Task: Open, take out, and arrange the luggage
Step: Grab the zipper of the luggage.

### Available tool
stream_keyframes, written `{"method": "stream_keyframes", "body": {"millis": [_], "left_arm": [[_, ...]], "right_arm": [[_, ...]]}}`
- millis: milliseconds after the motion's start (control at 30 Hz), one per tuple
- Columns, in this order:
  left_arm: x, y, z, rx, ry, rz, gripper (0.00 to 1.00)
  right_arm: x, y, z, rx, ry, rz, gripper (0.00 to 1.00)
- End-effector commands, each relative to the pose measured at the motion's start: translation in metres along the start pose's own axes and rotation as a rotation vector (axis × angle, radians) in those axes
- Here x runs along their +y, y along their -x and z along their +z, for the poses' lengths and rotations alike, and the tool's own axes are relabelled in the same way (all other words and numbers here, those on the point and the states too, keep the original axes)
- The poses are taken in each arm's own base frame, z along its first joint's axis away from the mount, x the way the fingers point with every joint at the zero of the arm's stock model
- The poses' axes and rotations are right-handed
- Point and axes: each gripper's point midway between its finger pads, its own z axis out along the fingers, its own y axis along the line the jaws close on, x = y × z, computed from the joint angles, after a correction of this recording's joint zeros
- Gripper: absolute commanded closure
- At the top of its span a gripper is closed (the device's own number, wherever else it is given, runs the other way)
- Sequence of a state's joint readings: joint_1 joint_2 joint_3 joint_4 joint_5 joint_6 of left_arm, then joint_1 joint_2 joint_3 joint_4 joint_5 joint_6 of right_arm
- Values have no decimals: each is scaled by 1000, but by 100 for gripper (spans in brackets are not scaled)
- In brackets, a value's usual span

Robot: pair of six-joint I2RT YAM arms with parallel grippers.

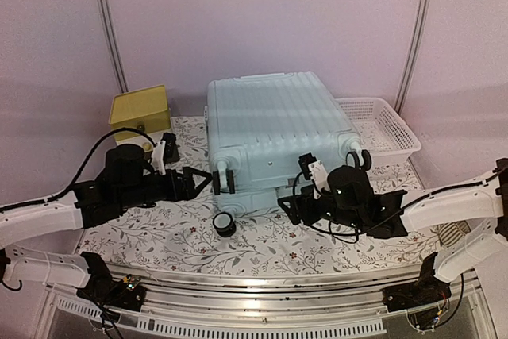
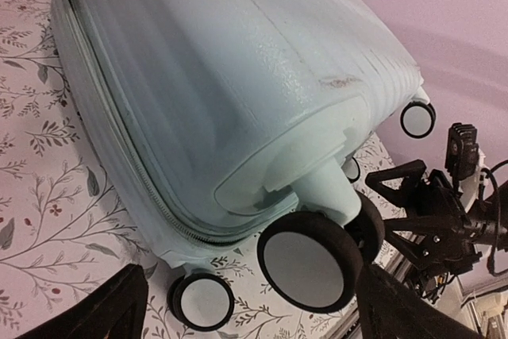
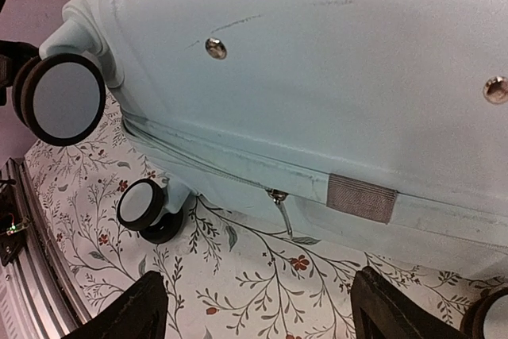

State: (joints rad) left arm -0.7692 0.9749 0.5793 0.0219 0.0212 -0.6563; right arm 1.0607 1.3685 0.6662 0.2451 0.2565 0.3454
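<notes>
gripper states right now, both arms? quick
Left gripper: open, holding nothing, just short of the luggage.
Right gripper: open, holding nothing, by the luggage's zipper side.

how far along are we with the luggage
Nothing looks done: the luggage lies flat, its shells closed. In hand: the left pincer and right pincer, both open, sit at its wheel end, the right one facing the zip pull. Remaining: unzip, open, take out, arrange.

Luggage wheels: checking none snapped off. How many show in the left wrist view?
4: nearest wheel, lower wheel on the cloth, far wheel at right, fourth wheel partly hidden between them.
</notes>
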Motion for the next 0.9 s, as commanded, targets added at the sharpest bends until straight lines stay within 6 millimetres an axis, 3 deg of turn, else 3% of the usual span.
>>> {"method": "stream_keyframes", "body": {"millis": [0, 200, 300, 433, 567, 867], "left_arm": [[1, -13, 2, 27, 7, -9, 6], [4, -17, 2, 18, 5, 15, 6], [4, -17, 1, 3, -6, 30, 5], [6, -20, 0, 1, -10, 51, 2], [11, -21, -2, -16, 3, 65, 2], [14, -17, -5, -35, 7, 96, 2]], "right_arm": [[3, 16, 6, -139, 15, 96, 18], [-11, 1, 16, -138, -48, 125, 11], [-19, -4, 16, -138, -84, 135, 1], [-22, -7, 10, -177, -62, 161, 1], [-26, -16, 17, -174, -82, 171, 0], [-19, -19, 33, -229, -41, 140, 27]]}}
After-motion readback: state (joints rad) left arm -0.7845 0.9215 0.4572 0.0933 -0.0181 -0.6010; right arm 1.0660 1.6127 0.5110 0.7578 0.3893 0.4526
